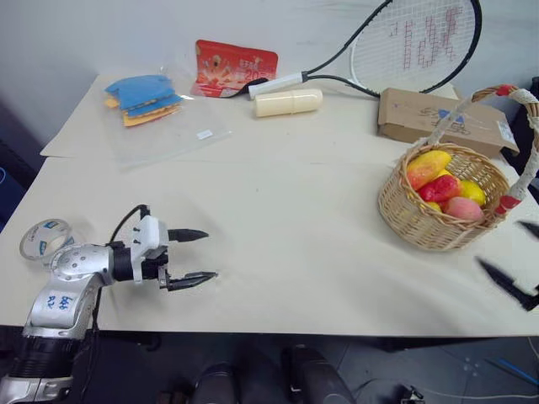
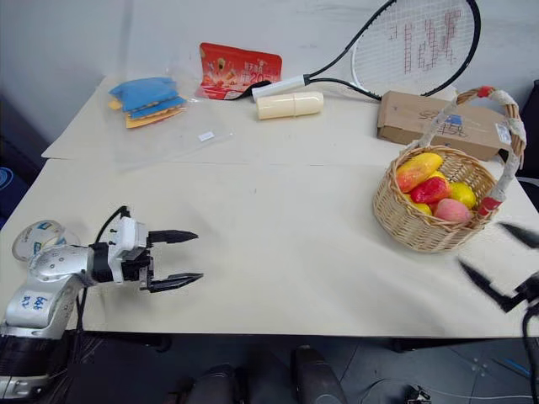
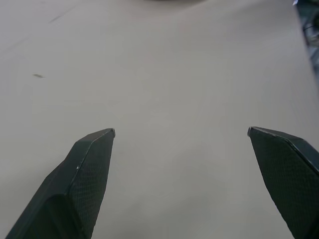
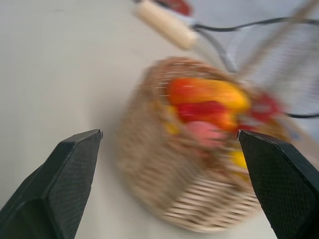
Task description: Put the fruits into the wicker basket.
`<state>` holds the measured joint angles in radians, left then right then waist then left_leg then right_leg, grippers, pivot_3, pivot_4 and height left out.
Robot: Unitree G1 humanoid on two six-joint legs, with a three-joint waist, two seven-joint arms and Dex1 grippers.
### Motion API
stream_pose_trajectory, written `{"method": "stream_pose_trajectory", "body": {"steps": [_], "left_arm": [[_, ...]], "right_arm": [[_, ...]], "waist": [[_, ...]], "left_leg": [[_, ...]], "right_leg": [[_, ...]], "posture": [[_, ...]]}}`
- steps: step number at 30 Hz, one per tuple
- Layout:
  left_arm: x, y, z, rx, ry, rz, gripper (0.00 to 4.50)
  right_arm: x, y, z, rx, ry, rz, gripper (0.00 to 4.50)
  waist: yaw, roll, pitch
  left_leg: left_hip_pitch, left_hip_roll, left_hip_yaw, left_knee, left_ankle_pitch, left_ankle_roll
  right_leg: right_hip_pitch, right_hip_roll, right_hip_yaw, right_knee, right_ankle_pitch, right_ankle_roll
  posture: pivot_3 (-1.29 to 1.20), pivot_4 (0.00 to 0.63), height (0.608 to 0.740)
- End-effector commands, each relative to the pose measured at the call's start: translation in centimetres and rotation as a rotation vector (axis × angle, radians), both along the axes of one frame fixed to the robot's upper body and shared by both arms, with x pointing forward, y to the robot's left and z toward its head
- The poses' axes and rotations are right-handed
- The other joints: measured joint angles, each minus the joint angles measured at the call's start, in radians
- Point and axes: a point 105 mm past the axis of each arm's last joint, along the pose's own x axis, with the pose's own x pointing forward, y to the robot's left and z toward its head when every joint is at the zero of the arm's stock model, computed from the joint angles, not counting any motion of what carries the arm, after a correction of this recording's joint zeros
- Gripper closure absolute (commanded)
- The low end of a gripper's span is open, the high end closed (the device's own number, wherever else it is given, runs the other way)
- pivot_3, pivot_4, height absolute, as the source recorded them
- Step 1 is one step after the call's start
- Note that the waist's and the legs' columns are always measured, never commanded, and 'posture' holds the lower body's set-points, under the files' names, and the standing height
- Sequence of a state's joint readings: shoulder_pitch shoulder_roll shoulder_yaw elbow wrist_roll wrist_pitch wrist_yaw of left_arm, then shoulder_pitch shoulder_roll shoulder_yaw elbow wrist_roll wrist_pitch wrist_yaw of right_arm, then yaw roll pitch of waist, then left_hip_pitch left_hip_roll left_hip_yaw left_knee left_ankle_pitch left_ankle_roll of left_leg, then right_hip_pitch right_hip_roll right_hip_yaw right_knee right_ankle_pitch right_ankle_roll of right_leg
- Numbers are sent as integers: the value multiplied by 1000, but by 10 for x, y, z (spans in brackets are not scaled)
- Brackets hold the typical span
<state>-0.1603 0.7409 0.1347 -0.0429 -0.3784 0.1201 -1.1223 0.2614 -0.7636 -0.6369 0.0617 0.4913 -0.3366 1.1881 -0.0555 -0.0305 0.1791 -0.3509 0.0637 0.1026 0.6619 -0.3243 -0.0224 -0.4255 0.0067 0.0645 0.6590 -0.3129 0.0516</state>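
The wicker basket (image 1: 421, 220) stands at the table's right side, its arched handle (image 1: 515, 97) over it. Inside lie the fruits: a yellow-orange mango (image 1: 428, 167), a red pointed fruit (image 1: 440, 188), a pink peach (image 1: 462, 208) and a yellow piece (image 1: 472, 192). My right gripper (image 2: 481, 244) is open just in front of and to the right of the basket, holding nothing. In the right wrist view, its fingers (image 4: 60, 179) frame the basket (image 4: 149, 184) and the mango (image 4: 209, 92). My left gripper (image 1: 194, 255) is open and empty over bare table at the front left.
A grey tape roll (image 1: 44, 238) sits at the front left edge by my left arm. At the back lie a cream cylinder (image 1: 288, 103), a racket (image 1: 413, 42), a cardboard box (image 1: 421, 114), a red packet (image 1: 236, 66) and a plastic bag of blue cloths (image 1: 147, 97).
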Motion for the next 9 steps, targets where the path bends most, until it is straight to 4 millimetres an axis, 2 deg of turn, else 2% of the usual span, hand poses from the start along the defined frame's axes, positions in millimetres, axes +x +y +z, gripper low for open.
{"method": "stream_pose_trajectory", "body": {"steps": [1, 5, 9], "left_arm": [[3, 8, 5, 18, -108, 72, 0], [-6, 5, -2, 50, -152, 74, 0], [-11, 5, -5, 54, -145, 78, 0]], "right_arm": [[3, 50, -25, 19, 42, 222, 33], [23, 89, -41, 51, 54, 378, 33], [39, 107, -53, 44, 66, 472, 33]], "waist": [[-2, 0, 0], [-7, 2, 1], [-1, 2, 1]], "left_leg": [[0, 0, 0, 0, 0, 0], [0, 0, 2, 0, 0, 0], [1, 1, 1, 0, 0, 0]], "right_leg": [[0, 0, 0, 0, 0, 0], [0, -1, 0, 1, 0, -1], [-1, -1, -2, 1, 0, -1]], "posture": [[0, 150, 740], [0, 150, 740], [0, 150, 740]]}}
